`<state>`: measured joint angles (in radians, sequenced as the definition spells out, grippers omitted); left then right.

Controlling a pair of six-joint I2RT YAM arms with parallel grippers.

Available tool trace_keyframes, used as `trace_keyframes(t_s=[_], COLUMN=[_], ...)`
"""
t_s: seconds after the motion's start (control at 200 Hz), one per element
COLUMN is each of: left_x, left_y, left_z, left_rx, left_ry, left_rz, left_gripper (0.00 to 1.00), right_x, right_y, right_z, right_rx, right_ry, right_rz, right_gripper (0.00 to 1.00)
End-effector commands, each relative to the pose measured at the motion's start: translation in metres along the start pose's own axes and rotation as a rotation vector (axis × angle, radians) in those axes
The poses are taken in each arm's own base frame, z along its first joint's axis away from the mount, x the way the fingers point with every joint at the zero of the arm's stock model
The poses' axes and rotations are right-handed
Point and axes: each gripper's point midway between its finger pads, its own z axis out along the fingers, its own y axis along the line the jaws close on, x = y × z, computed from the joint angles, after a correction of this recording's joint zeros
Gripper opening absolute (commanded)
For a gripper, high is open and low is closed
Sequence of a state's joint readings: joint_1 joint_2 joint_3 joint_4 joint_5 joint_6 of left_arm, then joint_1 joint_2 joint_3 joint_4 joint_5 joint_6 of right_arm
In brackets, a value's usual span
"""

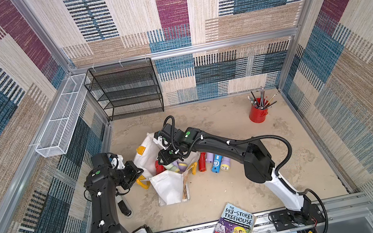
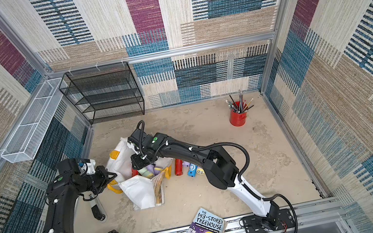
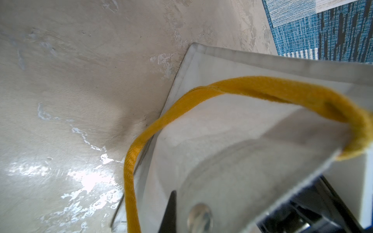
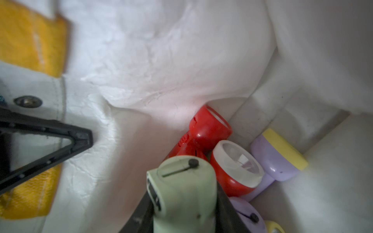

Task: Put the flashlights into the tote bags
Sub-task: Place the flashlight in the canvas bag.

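Right wrist view alone shows my right gripper clamping green flashlight inside tote bag; left gripper pinches its rim; four flashlights outside.

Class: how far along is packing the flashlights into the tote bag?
Done: red flashlights and lilac flashlights lie inside the tote bag. In hand: the left end effector pinches the bag's rim; the right end effector appears to grip a pale green flashlight in its mouth. Remaining: four flashlights on the table beside it.

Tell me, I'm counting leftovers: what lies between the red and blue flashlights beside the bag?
A lilac flashlight, seen in both top views.
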<state>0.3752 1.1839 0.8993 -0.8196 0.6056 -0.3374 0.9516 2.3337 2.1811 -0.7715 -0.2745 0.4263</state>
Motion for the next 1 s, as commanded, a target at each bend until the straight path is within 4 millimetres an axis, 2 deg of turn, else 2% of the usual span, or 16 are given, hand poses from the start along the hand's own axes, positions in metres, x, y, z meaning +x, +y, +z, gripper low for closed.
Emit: trace_keyframes(t_s=[0.0,0.27,0.466,0.516,0.741,0.996], left_x=[0.001,0.001,0.001,0.001,0.001,0.001], left_y=[-0.002,-0.001,-0.002,-0.001,0.001,0.003], left_z=[0.0,0.0,0.0,0.001,0.001,0.001], left_rx=[0.013,0.009,0.011,0.009,-0.002,-0.011], left_ry=[0.004,0.004,0.008,0.009,0.009,0.006], left_rz=[0.009,0.008,0.006,0.006,-0.001,-0.003], left_gripper=[0.0,0.0,0.0,0.0,0.0,0.0], right_x=[0.0,0.014,0.019,0.018,0.007,-0.007], right_y=[-0.019,-0.035,-0.041,-0.036,-0.002,0.022], right_z=[0.004,0.022,0.02,0.018,-0.003,-0.026], right_rx=[0.101,0.183,0.23,0.211,0.089,0.014], right_ry=[-0.016,0.014,0.022,0.023,0.001,-0.042], right_rz=[0.07,0.106,0.088,0.075,-0.033,-0.099], right_gripper=[0.29,0.31,0.38,0.41,0.66,0.69])
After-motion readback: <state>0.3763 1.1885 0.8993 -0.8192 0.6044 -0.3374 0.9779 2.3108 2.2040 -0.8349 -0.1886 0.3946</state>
